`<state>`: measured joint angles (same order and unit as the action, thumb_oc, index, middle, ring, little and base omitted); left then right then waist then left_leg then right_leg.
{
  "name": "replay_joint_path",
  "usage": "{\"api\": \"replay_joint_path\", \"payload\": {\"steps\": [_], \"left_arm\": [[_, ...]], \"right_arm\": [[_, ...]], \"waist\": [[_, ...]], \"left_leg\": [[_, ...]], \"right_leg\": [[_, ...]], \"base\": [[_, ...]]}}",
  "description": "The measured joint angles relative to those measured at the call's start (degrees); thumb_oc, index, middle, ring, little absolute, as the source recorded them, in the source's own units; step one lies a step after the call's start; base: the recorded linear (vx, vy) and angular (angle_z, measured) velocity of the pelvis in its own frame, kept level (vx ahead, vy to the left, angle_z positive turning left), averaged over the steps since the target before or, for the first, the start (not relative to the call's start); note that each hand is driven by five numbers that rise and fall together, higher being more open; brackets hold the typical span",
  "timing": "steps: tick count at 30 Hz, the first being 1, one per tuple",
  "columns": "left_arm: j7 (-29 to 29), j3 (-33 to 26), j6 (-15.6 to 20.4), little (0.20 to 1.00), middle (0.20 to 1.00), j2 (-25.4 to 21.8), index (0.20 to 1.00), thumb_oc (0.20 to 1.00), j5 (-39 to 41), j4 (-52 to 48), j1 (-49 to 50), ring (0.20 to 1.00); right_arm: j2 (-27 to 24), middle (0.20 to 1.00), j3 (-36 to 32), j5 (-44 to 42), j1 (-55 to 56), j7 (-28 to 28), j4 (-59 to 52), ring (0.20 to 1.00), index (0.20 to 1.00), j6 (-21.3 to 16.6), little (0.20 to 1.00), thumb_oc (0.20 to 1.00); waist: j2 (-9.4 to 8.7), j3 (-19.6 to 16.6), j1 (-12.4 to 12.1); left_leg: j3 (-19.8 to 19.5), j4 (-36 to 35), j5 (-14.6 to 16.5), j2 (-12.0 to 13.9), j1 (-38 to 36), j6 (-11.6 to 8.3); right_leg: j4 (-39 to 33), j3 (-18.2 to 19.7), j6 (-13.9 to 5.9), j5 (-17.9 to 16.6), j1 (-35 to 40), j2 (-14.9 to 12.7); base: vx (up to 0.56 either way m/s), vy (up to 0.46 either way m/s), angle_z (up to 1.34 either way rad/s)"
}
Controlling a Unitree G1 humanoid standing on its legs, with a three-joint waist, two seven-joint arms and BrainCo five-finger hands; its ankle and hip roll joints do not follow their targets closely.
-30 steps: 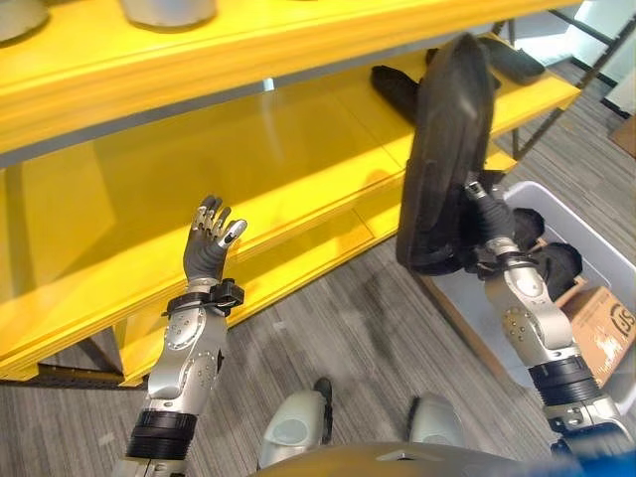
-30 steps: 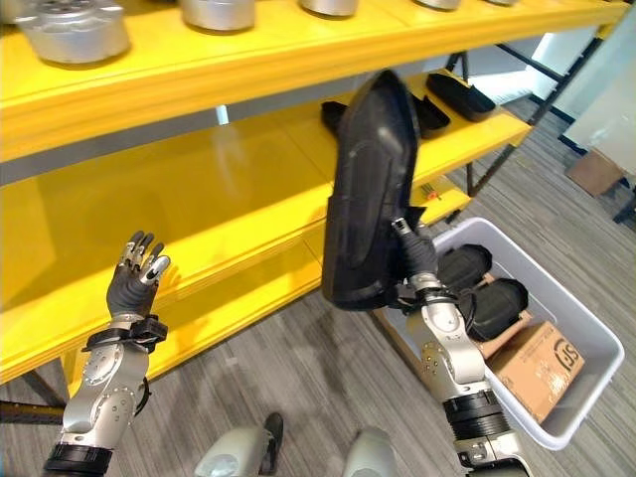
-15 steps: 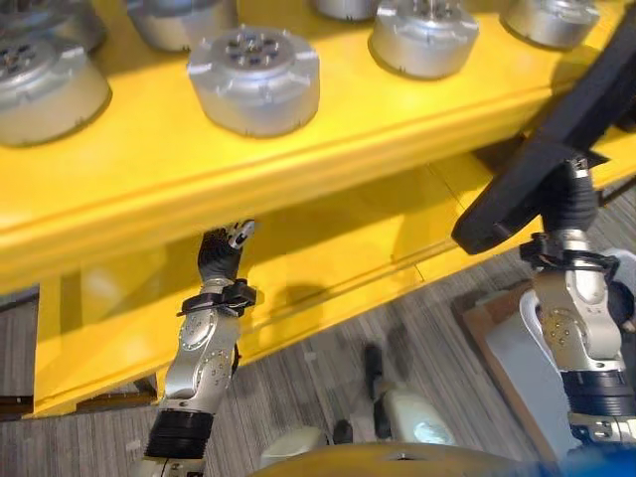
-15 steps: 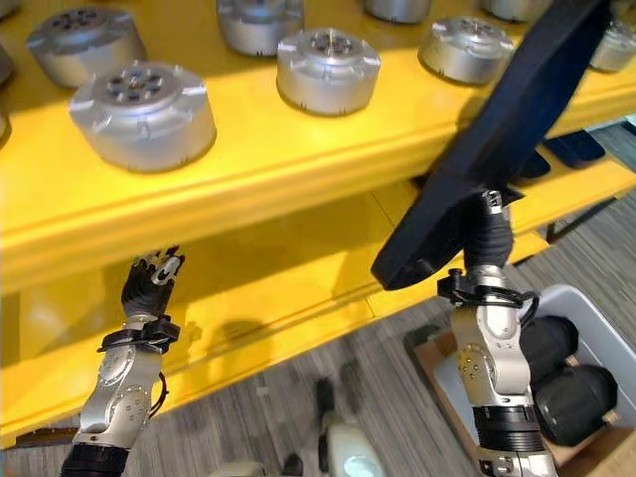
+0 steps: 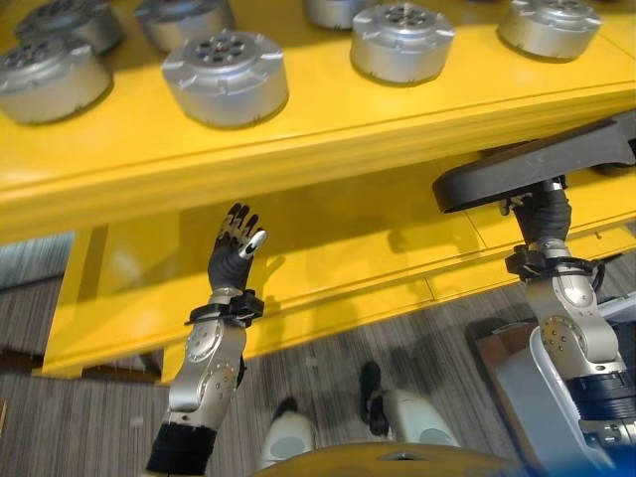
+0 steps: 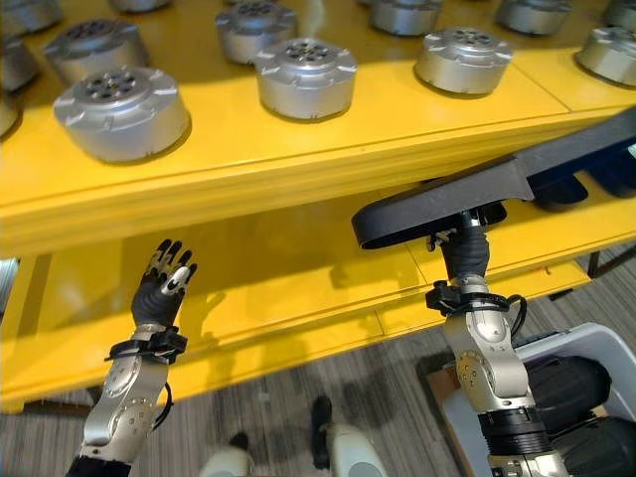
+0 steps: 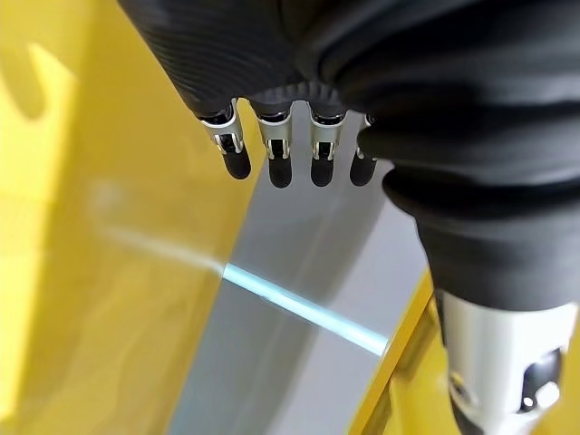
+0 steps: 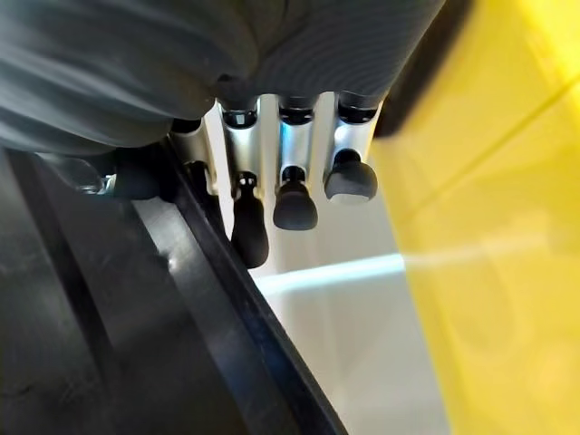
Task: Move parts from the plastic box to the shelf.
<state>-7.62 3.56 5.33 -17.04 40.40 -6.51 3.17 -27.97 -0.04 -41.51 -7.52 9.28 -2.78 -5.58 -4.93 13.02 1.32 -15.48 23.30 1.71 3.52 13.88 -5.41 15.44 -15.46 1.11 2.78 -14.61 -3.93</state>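
- Right hand point(image 6: 465, 250) grips the long black part point(image 6: 497, 184) from beneath, fingers curled on its edge; since a second ago the part has swung from upright to flat.
- It now hangs level just under the yellow shelf's point(image 5: 298, 129) upper board, at the lower tier's height, so placement looks close.
- Left hand point(image 5: 234, 253) is raised before the shelf, fingers straight, holding nothing.
- Silver round housings point(image 5: 225, 78) sit on top.

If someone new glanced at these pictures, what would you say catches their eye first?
Probably the yellow shelf across the scene, with round silver parts in rows on its top level. Next, the long black part held roughly level in the right hand in front of the lower level. The left hand is raised, open and holding nothing, on the other side.
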Motion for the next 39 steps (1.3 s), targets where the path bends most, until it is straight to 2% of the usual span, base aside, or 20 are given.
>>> {"api": "replay_joint_path", "payload": {"steps": [1, 2, 3, 4, 5, 7, 8, 9, 10, 11, 12, 13, 14, 15, 16, 17, 21, 27, 35, 39], "left_arm": [[-0.1, 0.2, 0.0, 1.0, 1.0, 0.1, 1.0, 1.0, 0.6, 0.1, -0.2, 1.0], [0.0, -0.1, 0.2, 1.0, 1.0, 0.7, 1.0, 1.0, 1.0, -0.8, 0.2, 1.0], [0.2, 0.0, 0.3, 1.0, 1.0, -0.7, 1.0, 1.0, 1.1, -2.1, -0.4, 1.0], [0.1, 0.5, 0.4, 1.0, 1.0, -1.6, 1.0, 1.0, 1.1, -2.2, -1.4, 1.0], [0.0, 0.6, 0.2, 1.0, 1.0, -1.6, 1.0, 1.0, 1.1, -2.0, -0.3, 1.0], [-0.3, 0.6, -0.2, 1.0, 1.0, -1.6, 1.0, 1.0, 1.1, -1.1, 1.4, 1.0], [-0.2, 0.5, -0.3, 1.0, 1.0, -1.3, 1.0, 1.0, 1.1, -1.1, 1.4, 1.0], [0.0, 0.5, -0.1, 1.0, 1.0, -1.0, 1.0, 1.0, 1.1, -1.5, 1.4, 1.0], [0.1, 0.2, 0.2, 1.0, 1.0, -1.7, 1.0, 1.0, 1.1, -2.3, 0.8, 1.0], [0.0, -0.1, 0.2, 1.0, 1.0, -2.1, 1.0, 1.0, 1.1, -2.0, 0.2, 1.0], [0.0, -0.1, 0.2, 1.0, 1.0, -2.1, 1.0, 1.0, 1.1, -2.0, 0.4, 1.0], [0.0, -0.2, 0.2, 1.0, 1.0, -1.8, 1.0, 1.0, 1.1, -1.9, 0.5, 1.0], [-0.3, -0.5, 0.1, 1.0, 1.0, -1.7, 1.0, 1.0, 1.1, -2.0, 0.6, 1.0], [-0.3, -0.5, 0.1, 1.0, 1.0, -2.0, 1.0, 1.0, 1.1, -2.1, 1.0, 1.0], [-0.3, -0.6, 0.1, 1.0, 1.0, -3.1, 1.0, 1.0, 1.1, -2.4, 1.5, 1.0], [-0.5, -1.0, 0.1, 1.0, 1.0, -3.6, 1.0, 1.0, 1.1, -2.0, 1.5, 1.0], [-1.3, -0.8, 0.1, 1.0, 1.0, -2.9, 1.0, 1.0, 1.1, -1.8, 2.5, 1.0], [-1.4, -0.8, 0.0, 1.0, 1.0, -1.9, 1.0, 1.0, 1.1, -1.7, 2.4, 1.0], [-1.4, -0.7, -0.1, 1.0, 1.0, -1.8, 1.0, 1.0, 1.1, -1.6, 2.6, 1.0], [-1.4, -0.3, -0.1, 1.0, 1.0, -1.9, 1.0, 1.0, 1.1, -1.6, 2.6, 1.0]], "right_arm": [[1.0, 0.2, -0.1, 0.0, 1.2, 0.0, 0.0, 0.2, 0.2, -0.2, 0.2, 0.2], [-0.1, 0.2, 0.6, 0.0, 1.2, 0.0, -0.2, 0.2, 0.2, 0.2, 0.2, 0.2], [-0.8, 0.2, 0.3, 0.1, 1.2, 0.0, -0.3, 0.2, 0.2, 0.2, 0.2, 0.2], [-0.3, 0.2, -0.9, 0.2, 0.8, 0.0, 0.0, 0.2, 0.2, 0.2, 0.2, 0.2], [1.4, 0.2, -1.3, 0.1, 0.1, 0.3, 0.5, 0.2, 0.2, 0.5, 0.2, 0.2], [3.6, 0.2, 1.7, 0.2, -1.3, 0.1, 0.9, 0.2, 0.2, 1.4, 0.2, 0.2], [4.1, 0.2, 3.0, 0.2, -1.2, -0.2, 1.0, 0.2, 0.2, 2.4, 0.2, 0.2], [4.0, 0.2, 3.2, 0.2, -1.2, -0.2, 1.0, 0.2, 0.2, 2.9, 0.2, 0.2], [4.2, 0.2, 2.7, 0.2, -1.4, -0.1, 1.0, 0.2, 0.2, 2.8, 0.2, 0.2], [5.1, 0.2, 2.8, 0.2, -1.1, -0.1, 1.0, 0.2, 0.2, 2.8, 0.2, 0.2], [5.4, 0.2, 2.9, 0.2, -1.0, -0.1, 1.0, 0.2, 0.2, 2.8, 0.2, 0.2], [5.4, 0.2, 2.9, 0.2, -1.2, -0.2, 1.0, 0.2, 0.2, 2.9, 0.2, 0.2], [5.4, 0.2, 2.9, 0.2, -0.9, -0.1, 0.9, 0.2, 0.2, 3.0, 0.2, 0.2], [5.5, 0.2, 2.9, 0.2, -0.7, -0.1, 1.0, 0.2, 0.2, 3.0, 0.2, 0.2], [6.5, 0.2, 2.9, 0.2, -0.6, -0.1, 1.0, 0.2, 0.2, 3.0, 0.2, 0.2], [7.7, 0.2, 3.0, 0.2, -1.1, -0.3, 1.2, 0.2, 0.2, 3.0, 0.2, 0.2], [9.2, 0.2, 3.8, 0.1, -1.0, -0.2, 1.6, 0.2, 0.2, 3.0, 0.2, 0.2], [9.2, 0.2, 4.5, 0.1, -0.6, -0.2, 2.4, 0.2, 0.2, 2.9, 0.2, 0.2], [12.1, 0.2, 9.4, -2.8, -1.1, -0.8, 10.3, 0.2, 0.2, 4.7, 0.2, 0.2], [12.2, 0.2, 13.5, -4.5, -1.3, -1.4, 15.4, 0.2, 0.2, 6.0, 0.2, 0.2]], "waist": [[0.92, -0.1, 1.2], [2.72, 0.2, 0.2], [1.66, 0.1, 0.1], [1.77, 0.6, 1.6], [2.57, 0.3, 0.9], [2.68, 0.3, -2.3], [3.43, 0.3, -2.5], [5.03, -0.1, -2.5], [5.15, -0.1, -2.5], [3.9, 0.4, -2.3], [3.71, 0.1, -2.2], [5.13, 0.1, -3.2], [5.7, -0.4, -3.8], [4.77, -0.8, -3.7], [2.88, -1.6, -4.0], [1.98, -1.8, -4.7], [2.45, -1.9, -4.0], [2.28, -2.1, -2.8], [1.46, -2.7, -2.7], [1.45, -2.7, -3.9]], "left_leg": [[6.5, -4.6, -1.1, 2.7, 0.8, 1.85], [8.8, -8.2, -1.0, 6.3, 1.5, 1.69], [9.1, -10.3, -0.3, 7.4, 2.2, 1.2], [11.1, -11.9, -0.7, 9.7, 3.9, 0.19], [10.3, -11.7, -0.6, 10.7, 4.9, 0.12], [9.4, -8.1, 0.2, 8.5, 3.0, -0.63], [9.9, -8.5, 0.4, 6.6, 0.5, -0.31], [11.0, -10.8, 1.5, 6.5, -2.8, 1.29], [11.2, -13.7, 1.4, 5.9, -6.4, -1.84], [12.0, -13.4, 1.3, 4.4, -6.9, -1.73], [12.1, -13.1, 1.6, 3.5, -6.8, -1.14], [12.1, -13.1, 1.9, 3.7, -6.4, -0.53], [13.8, -13.3, 1.0, 3.1, -5.9, 1.23], [13.9, -13.5, 0.9, 1.9, -6.0, 1.41], [14.4, -13.2, 1.0, 0.4, -5.9, 1.4], [15.0, -12.9, 1.2, -0.2, -5.9, 1.36], [14.9, -12.3, 0.8, 0.7, -6.3, 1.52], [15.4, -13.0, 1.1, 0.8, -7.0, 1.64], [16.5, -13.6, 1.1, 1.1, -7.9, 1.63], [16.6, -13.6, 1.1, 1.1, -7.9, 1.63]], "right_leg": [[-3.2, -3.1, -6.64, -0.1, 1.8, 0.2], [5.9, 0.0, 0.08, 4.2, -1.3, 2.1], [19.9, 6.1, 1.14, 9.7, -3.4, -0.8], [20.7, 5.0, 0.84, 15.6, -2.8, -1.4], [20.2, 5.7, -0.63, 14.7, -4.0, -0.7], [14.7, 7.4, -1.45, 12.9, -4.0, -1.6], [9.0, 6.4, -2.86, 10.8, -2.0, -2.7], [8.5, 5.6, -2.31, 11.0, -1.3, -2.7], [9.5, 5.2, -2.62, 9.5, -1.4, -4.2], [9.1, 5.7, -3.6, 7.5, -0.8, -5.8], [7.2, 5.8, -4.36, 6.9, -0.5, -6.4], [3.8, 5.6, -5.75, 5.7, 0.8, -6.1], [9.8, 7.5, -4.77, 7.1, 0.4, -8.3], [10.5, 8.0, -5.52, 7.8, 1.6, -9.7], [7.1, 9.1, -5.32, 8.1, 3.9, -11.6], [3.7, 9.1, -9.08, 5.9, 5.6, -12.7], [-1.9, 8.2, -9.5, 3.3, 9.4, -11.0], [-7.7, 8.3, -9.98, 0.0, 12.1, -10.4], [-10.6, 8.4, -9.75, -1.2, 13.3, -10.1], [-10.6, 8.4, -9.77, -1.3, 13.3, -10.1]], "base": [[0.07, 0.032, 1.31], [0.11, 0.05, 1.06], [0.11, 0.088, 1.14], [0.12, 0.113, 1.07], [0.12, 0.142, 0.36], [0.14, 0.149, -0.71], [0.15, 0.156, -0.47], [0.13, 0.163, -0.23], [0.1, 0.148, 0.08], [0.1, 0.173, 0.08], [0.07, 0.118, -0.1], [0.11, 0.154, -0.32], [0.06, 0.082, -0.17], [0.09, 0.117, 0.04], [0.03, 0.039, 0.0], [0.04, 0.054, -0.09], [0.03, 0.033, -0.01], [0.02, 0.028, -0.07], [-0.01, 0.009, -0.07], [-0.02, 0.0, -0.01]]}}
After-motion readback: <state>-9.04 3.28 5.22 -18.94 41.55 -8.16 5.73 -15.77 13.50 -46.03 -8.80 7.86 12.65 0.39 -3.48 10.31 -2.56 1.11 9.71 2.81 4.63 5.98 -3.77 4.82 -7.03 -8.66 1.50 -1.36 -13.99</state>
